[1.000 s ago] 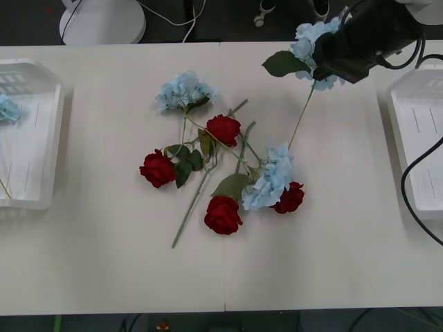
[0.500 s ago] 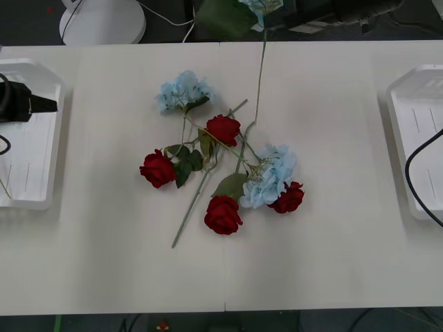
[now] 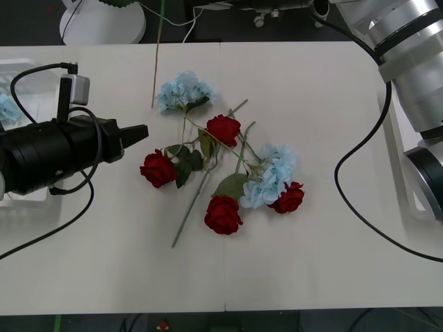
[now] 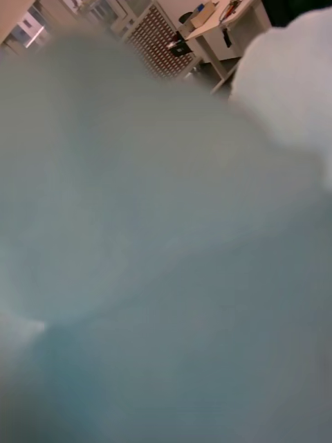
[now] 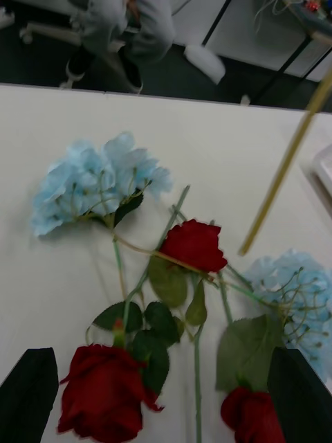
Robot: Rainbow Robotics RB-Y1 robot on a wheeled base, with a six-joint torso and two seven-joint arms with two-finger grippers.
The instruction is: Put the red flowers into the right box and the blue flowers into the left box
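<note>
Several red flowers lie in a loose pile mid-table: one rose (image 3: 223,128) (image 5: 195,243) at the top, one (image 3: 158,168) (image 5: 104,391) on the left, one (image 3: 222,214) in front. Among them lie two blue flowers (image 3: 182,90) (image 3: 271,176). My left gripper (image 3: 142,130) (image 5: 162,360) stands open just left of the left rose, holding nothing. My right arm reaches across the far edge, its gripper shut on a blue flower (image 4: 166,242) whose stem (image 3: 157,66) (image 5: 283,166) hangs over the table. The left box (image 3: 28,69) holds one blue cluster (image 3: 7,107). My right arm mostly hides the right box (image 3: 400,162).
Stems and green leaves (image 3: 188,160) tangle the roses and blue clusters together. A white round stand base (image 3: 100,24) sits on the floor beyond the far table edge. A black cable (image 3: 360,200) loops over the right side of the table.
The right arm has swung the held blue flower leftward along the far edge. The left arm has come from the left box toward the pile.
</note>
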